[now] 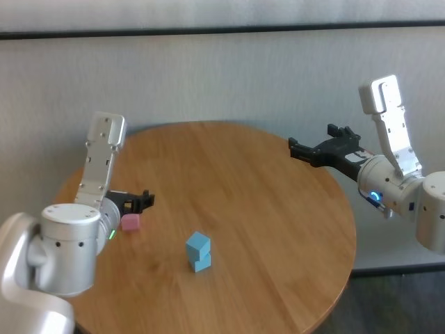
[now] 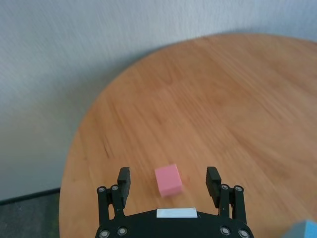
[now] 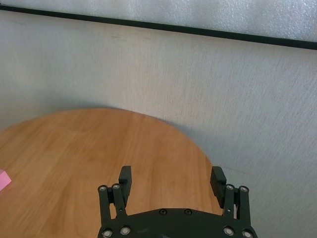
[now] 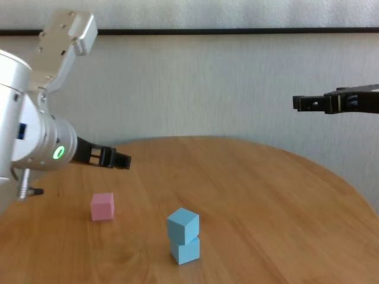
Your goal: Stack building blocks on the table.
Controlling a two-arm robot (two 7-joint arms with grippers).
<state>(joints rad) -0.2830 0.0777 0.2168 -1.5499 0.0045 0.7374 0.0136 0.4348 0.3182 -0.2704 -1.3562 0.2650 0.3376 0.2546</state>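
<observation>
Two light blue cubes stand stacked, the upper one (image 1: 198,243) twisted a little on the lower one (image 1: 202,262), near the front middle of the round wooden table (image 1: 271,188). The stack also shows in the chest view (image 4: 183,235). A pink cube (image 1: 131,222) lies alone on the table to the left of the stack. My left gripper (image 1: 146,200) is open and empty, hovering just above the pink cube (image 2: 168,180), which sits between its fingers in the left wrist view. My right gripper (image 1: 311,139) is open and empty, held high over the table's far right edge.
A pale wall (image 1: 229,76) stands close behind the table. The table's round edge (image 1: 348,229) drops off to the right. Bare wood lies between the stack and the right arm.
</observation>
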